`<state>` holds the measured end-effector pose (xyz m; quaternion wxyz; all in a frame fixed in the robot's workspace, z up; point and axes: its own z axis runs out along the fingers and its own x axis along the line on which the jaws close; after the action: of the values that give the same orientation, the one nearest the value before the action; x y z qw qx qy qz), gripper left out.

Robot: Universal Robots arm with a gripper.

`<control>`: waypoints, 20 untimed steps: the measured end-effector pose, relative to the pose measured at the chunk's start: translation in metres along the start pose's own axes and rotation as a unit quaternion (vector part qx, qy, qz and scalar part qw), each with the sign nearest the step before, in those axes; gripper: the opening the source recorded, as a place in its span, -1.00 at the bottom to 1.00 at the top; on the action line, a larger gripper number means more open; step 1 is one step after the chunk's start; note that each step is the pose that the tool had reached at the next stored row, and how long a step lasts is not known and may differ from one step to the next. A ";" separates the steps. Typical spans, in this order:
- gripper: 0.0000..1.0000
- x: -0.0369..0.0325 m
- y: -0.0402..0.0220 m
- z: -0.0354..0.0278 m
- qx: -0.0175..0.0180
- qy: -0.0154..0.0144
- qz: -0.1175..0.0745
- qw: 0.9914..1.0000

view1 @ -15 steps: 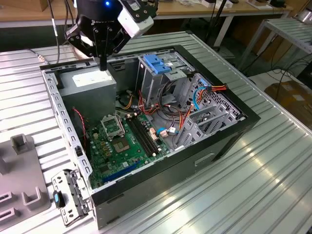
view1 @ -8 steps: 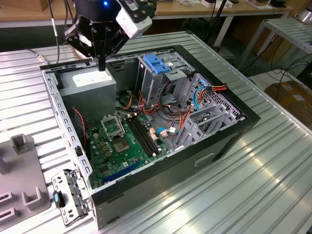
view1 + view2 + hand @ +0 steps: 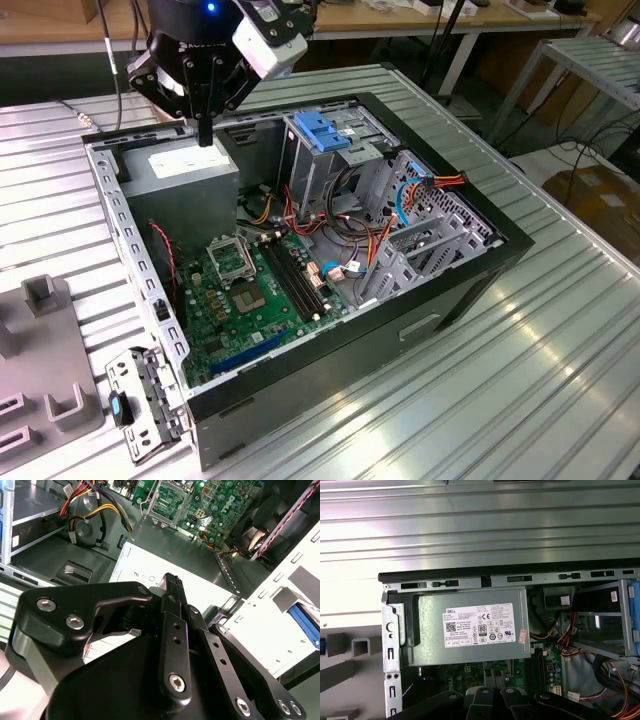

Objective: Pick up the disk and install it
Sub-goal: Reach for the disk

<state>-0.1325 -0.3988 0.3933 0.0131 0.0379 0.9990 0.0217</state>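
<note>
the black two-finger gripper (image 3: 205, 140) hung just above the grey metal power supply box with a white sticker (image 3: 185, 165), in a corner of the open black desktop computer case (image 3: 470, 290). pincer was clenched on nothing. the flat silver disk with blue plastic edging (image 3: 415, 175) looked slotted into the grey holder on the table outside the case, though i couldn't tell for sure.
</note>
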 end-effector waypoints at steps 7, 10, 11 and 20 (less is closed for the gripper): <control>-0.79 0.0076 -0.0003 -0.0002 0.000 0.000 0.000 1.000; -0.79 0.0079 -0.0003 -0.0002 0.000 0.000 0.000 1.000; -0.79 0.0079 -0.0003 -0.0003 -0.001 0.003 0.000 1.000; -0.79 0.0095 -0.0005 -0.0002 -0.003 0.012 0.001 1.000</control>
<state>-0.1420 -0.3985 0.3932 0.0013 0.0382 0.9990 0.0249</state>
